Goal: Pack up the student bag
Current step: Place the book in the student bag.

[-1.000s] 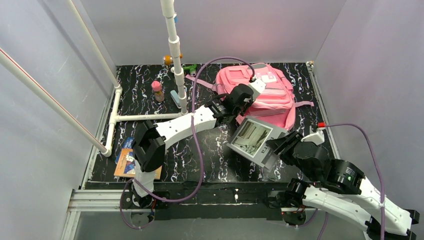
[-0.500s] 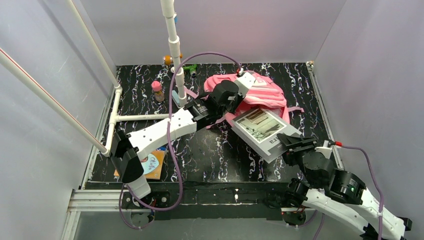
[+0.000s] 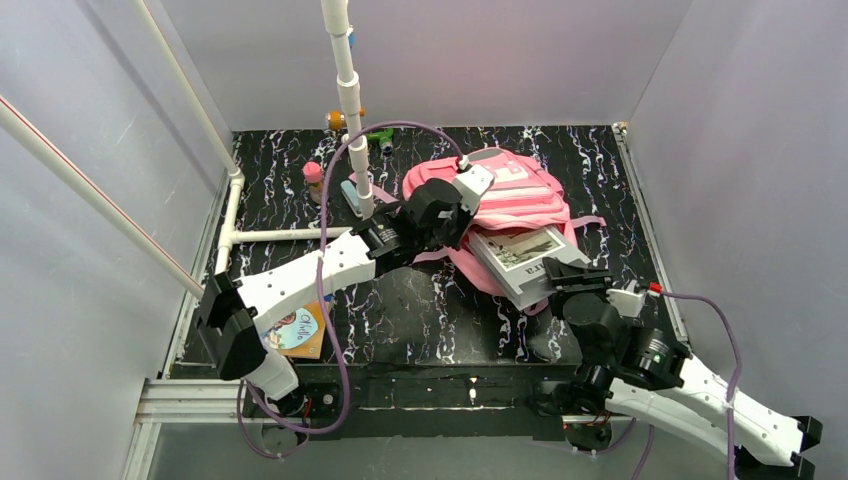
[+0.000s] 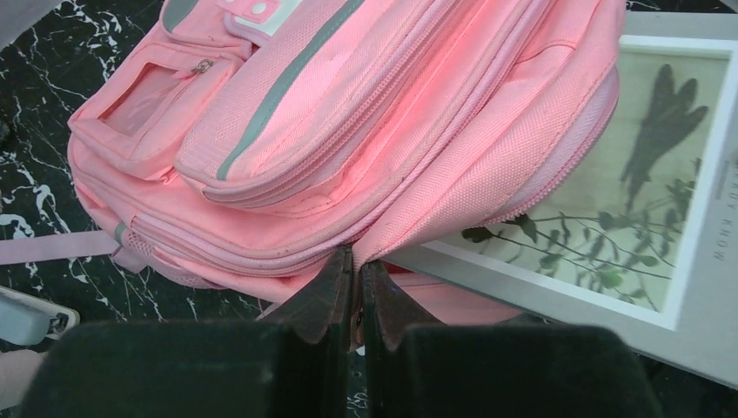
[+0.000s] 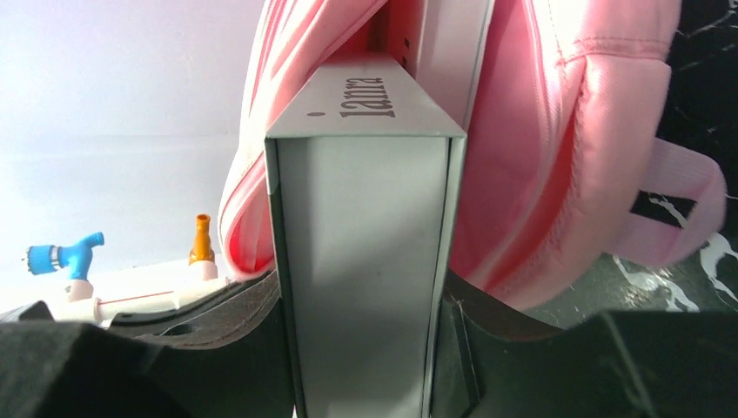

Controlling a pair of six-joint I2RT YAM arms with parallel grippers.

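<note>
The student bag point(image 3: 515, 190) is seen lying on the black, white-veined counter point(image 3: 430, 300), directly ahead of both hands. It is made of coarse woven pink fabric, softly padded and rounded. It is crossed by several parallel zip lines, with a grey stripe down the front pocket, a white patch near the top and a small clear-windowed pocket at one side.

The left hand point(image 4: 357, 261) is closed tight. Its dark, wedge-shaped fingertips are pressed together on the zip edge of the bag's main opening, and that edge is held lifted just beyond them.

Under the raised flap, to the right of the left hand, a thick rectangular book point(image 4: 609, 200) is seen. Its pale grey cover is smooth and stiff, and a muted picture of leafy stems is printed on it. The book's near end is clamped between the half-spread fingers of the right hand point(image 5: 364, 305). A grey face lettered in dark type is seen just past those fingers. The far end is already lodged in the bag's mouth, and pink fabric is draped around it on both sides.
</note>
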